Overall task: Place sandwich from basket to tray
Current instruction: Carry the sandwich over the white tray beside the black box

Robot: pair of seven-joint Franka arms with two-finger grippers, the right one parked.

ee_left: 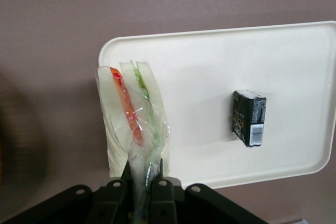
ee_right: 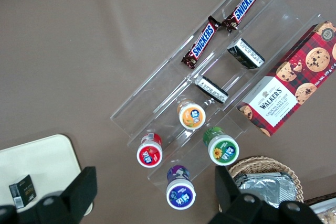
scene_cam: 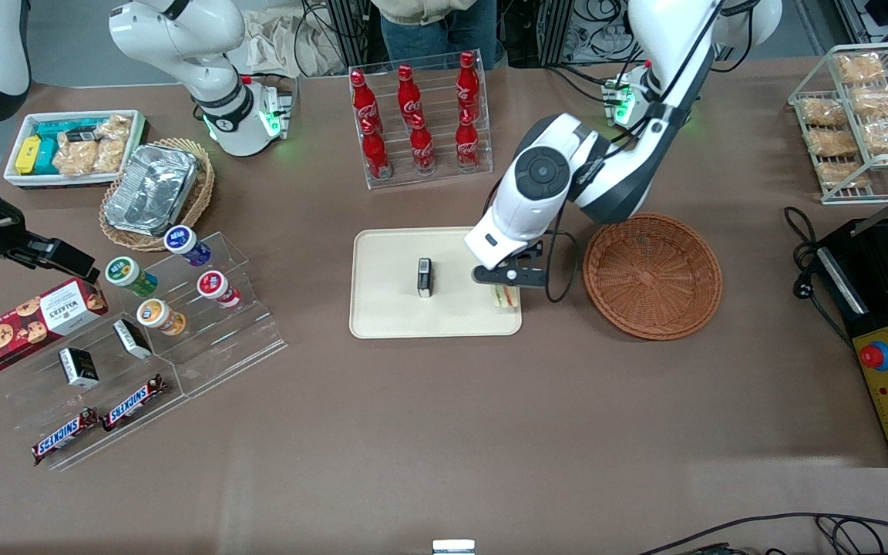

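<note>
Plastic-wrapped wedge sandwich [ee_left: 131, 124] in pincer [ee_left: 140, 178] over flat tray [ee_left: 210, 56].

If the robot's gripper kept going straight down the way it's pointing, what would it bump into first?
Probably the tray. The gripper is shut on the sandwich and points down over the tray's corner nearest the basket, so the sandwich would touch there first, though part of it may overhang the rim.

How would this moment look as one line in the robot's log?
tool: shut on sandwich | over tray corner | basket: empty | small black box on tray
</note>
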